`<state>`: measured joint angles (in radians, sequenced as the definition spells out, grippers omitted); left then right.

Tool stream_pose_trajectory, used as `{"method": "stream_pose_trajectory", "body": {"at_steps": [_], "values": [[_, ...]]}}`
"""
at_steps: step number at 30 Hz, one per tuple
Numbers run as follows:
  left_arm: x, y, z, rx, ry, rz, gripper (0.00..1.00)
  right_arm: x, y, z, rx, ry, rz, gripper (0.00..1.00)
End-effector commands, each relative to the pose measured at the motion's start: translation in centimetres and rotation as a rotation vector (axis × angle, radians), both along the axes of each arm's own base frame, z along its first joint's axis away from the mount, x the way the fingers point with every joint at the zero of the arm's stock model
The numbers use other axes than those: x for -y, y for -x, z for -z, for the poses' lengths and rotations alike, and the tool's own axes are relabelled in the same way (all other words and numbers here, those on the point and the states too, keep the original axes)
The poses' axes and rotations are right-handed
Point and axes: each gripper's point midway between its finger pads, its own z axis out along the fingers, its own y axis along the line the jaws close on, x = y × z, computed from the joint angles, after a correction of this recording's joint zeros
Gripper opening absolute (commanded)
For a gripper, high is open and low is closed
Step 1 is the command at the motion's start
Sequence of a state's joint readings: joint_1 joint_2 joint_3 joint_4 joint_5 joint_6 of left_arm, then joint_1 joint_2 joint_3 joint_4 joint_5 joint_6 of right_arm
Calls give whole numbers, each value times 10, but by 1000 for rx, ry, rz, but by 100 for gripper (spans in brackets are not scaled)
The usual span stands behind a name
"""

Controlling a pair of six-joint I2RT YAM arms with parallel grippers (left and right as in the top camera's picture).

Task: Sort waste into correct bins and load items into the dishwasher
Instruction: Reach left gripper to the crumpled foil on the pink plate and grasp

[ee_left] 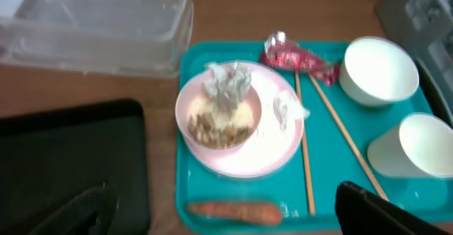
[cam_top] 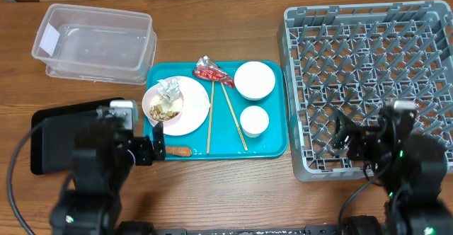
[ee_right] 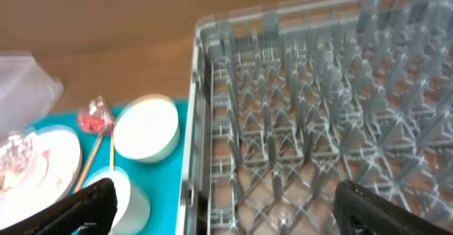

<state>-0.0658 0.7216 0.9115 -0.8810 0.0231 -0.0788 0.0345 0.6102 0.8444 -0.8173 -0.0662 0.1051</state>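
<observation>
Left gripper (ee_left: 225, 192) and right gripper (ee_right: 225, 187): jaws spread wide, nothing held. The teal tray (cam_top: 272, 139) carries the plate (cam_top: 195, 111), a small bowl (cam_top: 163, 109) holding scraps (ee_left: 212, 125) and foil (cam_top: 168, 88), the wrapper (cam_top: 212, 71), chopsticks (cam_top: 210, 118), wide bowl (cam_top: 254, 80) and cup (cam_top: 254, 120). The carrot (cam_top: 177, 151) lies at its near edge. The tub (cam_top: 95, 40) stands rear left, the black tray (cam_top: 49, 139) front left, and the rack (cam_top: 368, 65) to the right.

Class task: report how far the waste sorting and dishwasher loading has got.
Done: nothing; dish rack and clear tub hold nothing. In hand: nothing; left gripper and right gripper are open. Left: wrapper, foil, scraps, carrot, plate, pinkish bowl, white bowl, cup and chopsticks sit on the teal tray.
</observation>
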Motion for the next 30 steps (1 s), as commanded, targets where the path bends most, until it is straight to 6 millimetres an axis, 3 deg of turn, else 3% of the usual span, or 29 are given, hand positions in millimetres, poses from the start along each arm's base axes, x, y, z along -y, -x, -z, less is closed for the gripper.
{"method": "stream_pose_trajectory", "body": {"at_steps": [1, 5, 8, 12, 15, 20, 24, 28, 30], "values": [[6, 5, -28, -60, 31, 18, 100, -3, -3, -19, -72, -4, -10, 100], [9, 15, -25, -160, 40, 30, 100, -3, -5, -18, -171, 1, -13, 100], [14, 11, -26, -152, 61, 51, 100, -3, -5, -14, -202, 3, -12, 100], [15, -18, -40, -63, 79, 31, 100, 1, -6, -14, -202, 14, 6, 100], [13, -48, -35, -55, 65, 15, 100, 1, -6, -13, -209, 16, 8, 100], [14, -93, -2, -165, 50, 3, 100, 1, -3, -9, -228, 17, 8, 100], [16, -131, 37, -291, 42, 0, 100, 1, -2, -9, -231, 17, 8, 100], [18, -155, 68, -351, 38, -2, 100, 1, -2, -9, -232, 17, 7, 100], [20, -166, 95, -399, 41, -3, 100, 1, -3, -8, -237, 17, 8, 100]]}}
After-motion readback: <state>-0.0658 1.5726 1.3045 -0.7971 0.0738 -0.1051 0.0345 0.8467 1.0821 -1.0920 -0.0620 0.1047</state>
